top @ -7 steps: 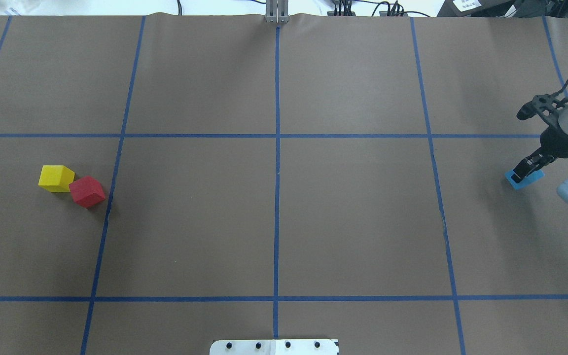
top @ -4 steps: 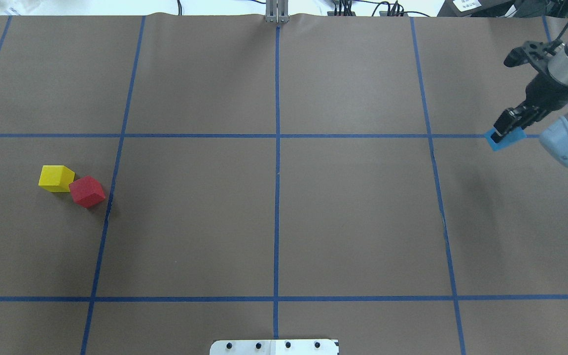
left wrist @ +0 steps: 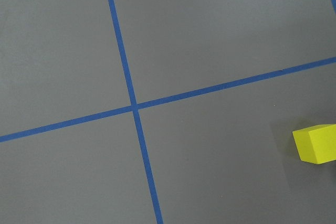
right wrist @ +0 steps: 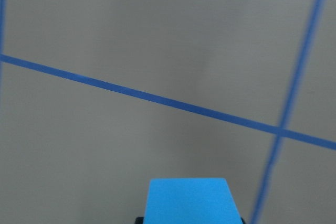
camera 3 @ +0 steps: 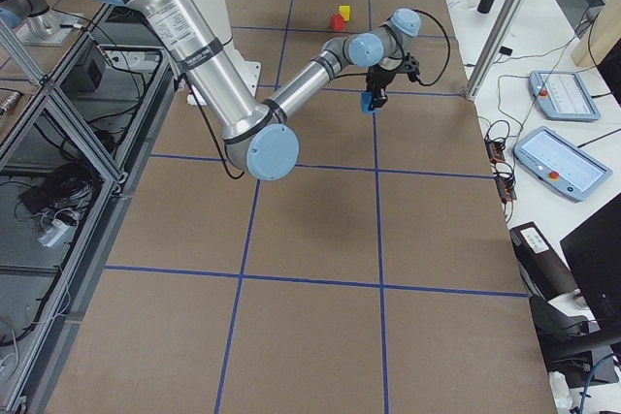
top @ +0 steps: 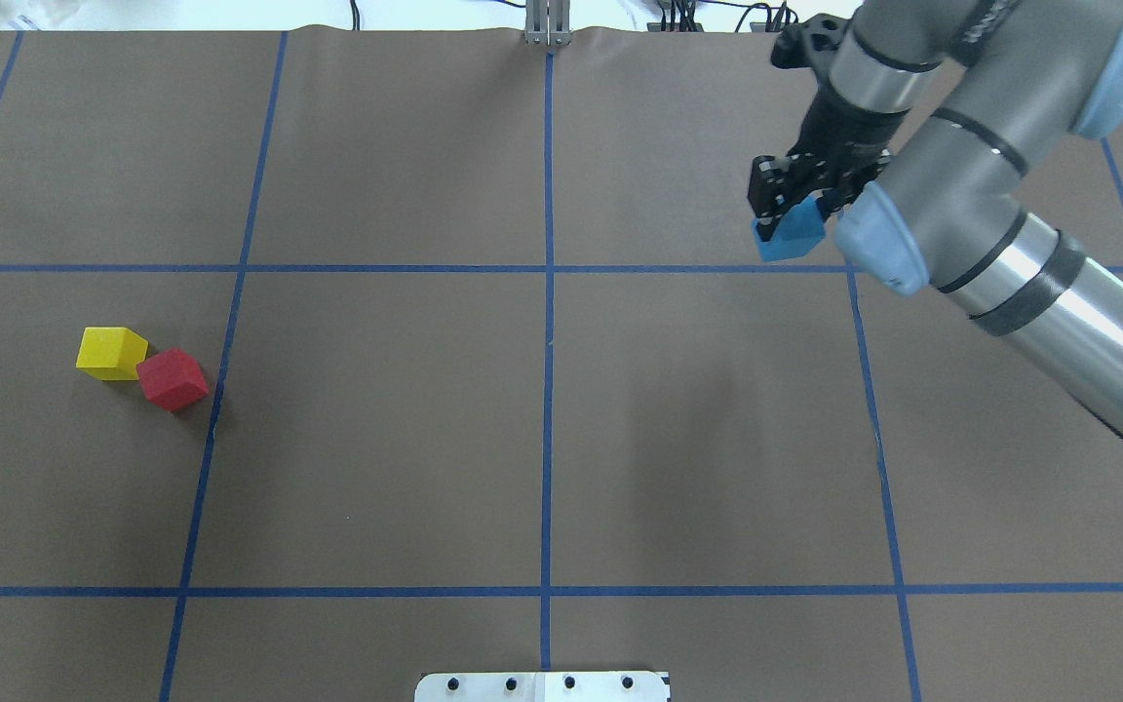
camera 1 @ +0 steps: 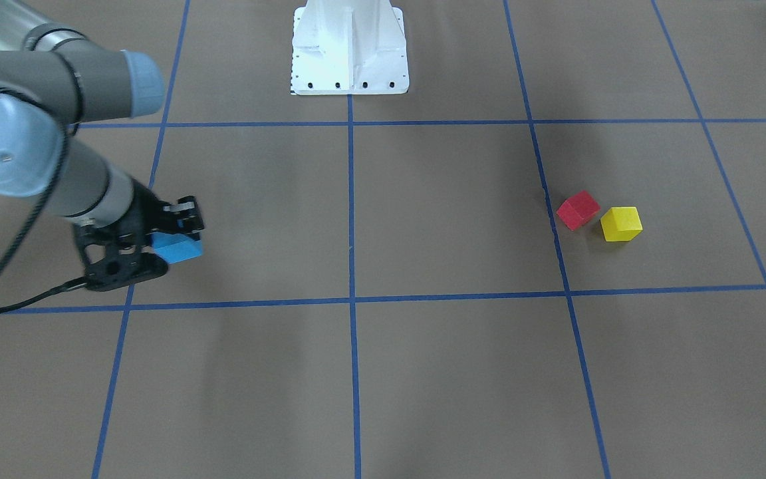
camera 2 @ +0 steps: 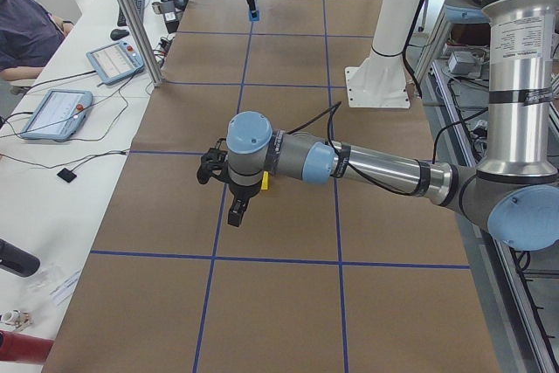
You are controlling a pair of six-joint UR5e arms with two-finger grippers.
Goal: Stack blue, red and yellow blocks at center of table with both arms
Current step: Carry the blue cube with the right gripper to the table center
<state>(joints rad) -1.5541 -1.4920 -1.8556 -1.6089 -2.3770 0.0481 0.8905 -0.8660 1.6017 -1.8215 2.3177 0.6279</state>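
Note:
My right gripper (top: 784, 216) is shut on the blue block (top: 791, 237) and holds it above the table, right of the centre line; it also shows in the front-facing view (camera 1: 180, 229) with the blue block (camera 1: 178, 248) and in the right wrist view (right wrist: 189, 200). The red block (top: 172, 379) and the yellow block (top: 111, 352) lie touching at the table's left. The yellow block shows at the right edge of the left wrist view (left wrist: 315, 144). My left gripper (camera 2: 236, 213) shows only in the exterior left view, near the yellow block (camera 2: 265, 181); I cannot tell whether it is open.
Blue tape lines grid the brown table (top: 542, 429). The robot's white base (camera 1: 348, 46) stands at the near middle edge. Operator desks with tablets (camera 3: 563, 157) line the far side, and a metal post (top: 547, 24) stands at the far edge.
My right gripper has carried the blue block up from the table's right edge, away from me and leftward toward the middle. The red and yellow blocks have not moved.

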